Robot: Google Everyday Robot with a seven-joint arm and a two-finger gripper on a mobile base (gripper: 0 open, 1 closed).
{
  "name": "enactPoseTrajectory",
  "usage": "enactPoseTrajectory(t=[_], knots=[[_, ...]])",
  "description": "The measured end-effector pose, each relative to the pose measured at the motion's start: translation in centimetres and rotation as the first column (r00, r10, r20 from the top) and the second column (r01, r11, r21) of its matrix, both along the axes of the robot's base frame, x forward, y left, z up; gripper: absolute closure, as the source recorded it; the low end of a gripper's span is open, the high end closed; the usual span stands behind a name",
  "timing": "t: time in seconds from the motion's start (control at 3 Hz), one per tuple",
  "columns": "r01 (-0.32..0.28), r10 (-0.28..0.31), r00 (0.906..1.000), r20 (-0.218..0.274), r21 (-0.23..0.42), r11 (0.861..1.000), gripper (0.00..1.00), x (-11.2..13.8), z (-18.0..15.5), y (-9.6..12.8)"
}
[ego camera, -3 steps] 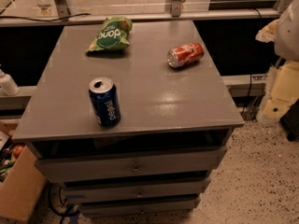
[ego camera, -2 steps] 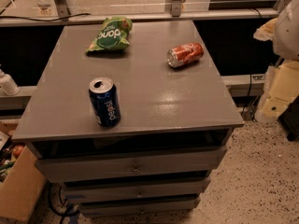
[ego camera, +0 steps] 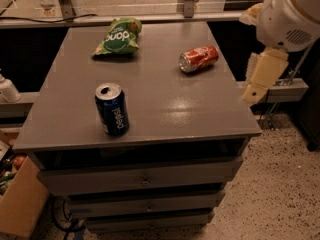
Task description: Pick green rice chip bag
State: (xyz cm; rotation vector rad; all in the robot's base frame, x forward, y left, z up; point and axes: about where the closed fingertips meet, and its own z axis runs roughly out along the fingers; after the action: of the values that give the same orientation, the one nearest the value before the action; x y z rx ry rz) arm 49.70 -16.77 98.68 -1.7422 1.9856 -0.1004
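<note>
The green rice chip bag point(ego camera: 118, 36) lies flat at the far left of the grey cabinet top point(ego camera: 165, 99). It is light green with a dark green round patch and white letters. My gripper point(ego camera: 260, 76) hangs off the arm's white joint point(ego camera: 295, 14) at the right, beyond the cabinet's right edge. It is well away from the bag and level with the orange can, and nothing shows in it.
A blue soda can point(ego camera: 112, 109) stands upright near the front left. An orange soda can point(ego camera: 198, 58) lies on its side at the far right. A rail point(ego camera: 150, 18) runs behind the cabinet. A cardboard box point(ego camera: 17, 204) sits on the floor at left.
My arm has moved left and up, closer to the cabinet's right edge. The bag and both cans have not moved.
</note>
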Motion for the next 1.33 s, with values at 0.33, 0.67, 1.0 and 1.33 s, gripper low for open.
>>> enactPoseTrajectory(t=[0.33, 0.67, 1.0, 1.33], knots=[[-0.049, 0.046, 0.9961, 0.075, 0.042, 0.998, 0.0, 3.9, 0.5, 3.0], [-0.1, 0.087, 0.9875, 0.131, 0.095, 0.99, 0.0, 7.7, 0.4, 5.7], [-0.164, 0.135, 0.9774, 0.163, 0.182, 0.969, 0.0, 10.8, -0.4, 9.2], [-0.174, 0.141, 0.9747, 0.173, 0.189, 0.966, 0.0, 11.0, -0.4, 9.5]])
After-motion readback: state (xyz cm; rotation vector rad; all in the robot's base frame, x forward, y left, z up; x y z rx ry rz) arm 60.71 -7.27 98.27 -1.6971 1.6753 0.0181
